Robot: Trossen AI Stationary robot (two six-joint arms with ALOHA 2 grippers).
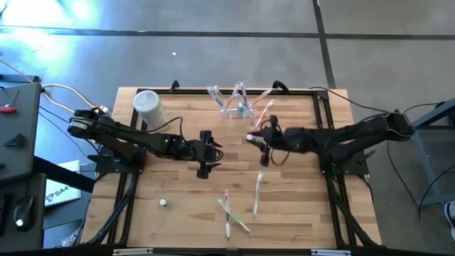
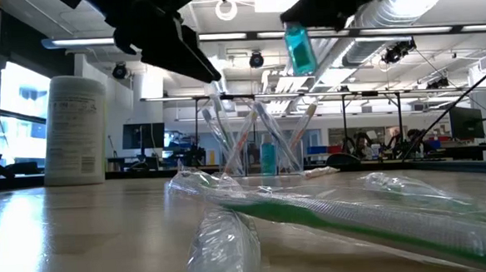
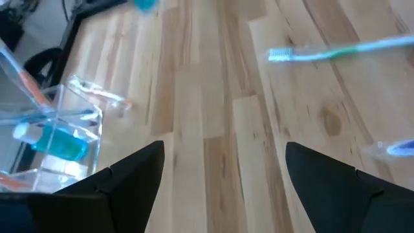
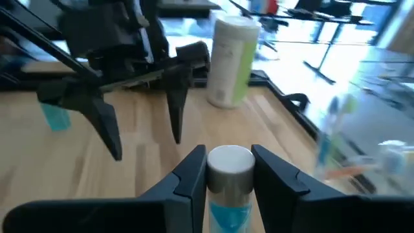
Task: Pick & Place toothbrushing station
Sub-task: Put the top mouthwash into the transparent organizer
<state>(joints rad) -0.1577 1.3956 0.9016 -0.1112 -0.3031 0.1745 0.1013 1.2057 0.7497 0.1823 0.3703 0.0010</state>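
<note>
Left gripper over wooden table, two dark fingers spread wide, nothing between them. Clear plastic holder beside one finger, at table's edge. Inside holder: small bottle of blue liquid, standing upright; orange-handled toothbrush leaning. Farther off, green-handled toothbrush flat on wood, white bristle head toward holder side. Blue thing at frame edge, too cropped to name.

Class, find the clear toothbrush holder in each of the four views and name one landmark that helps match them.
High view: toothbrushing station, far table edge, centre.
Low view: centre, behind wrapped toothbrushes.
Left wrist view: at the left edge.
Right wrist view: blurred, right edge.
Landmark: white canister, in high, low, right wrist views.
</note>
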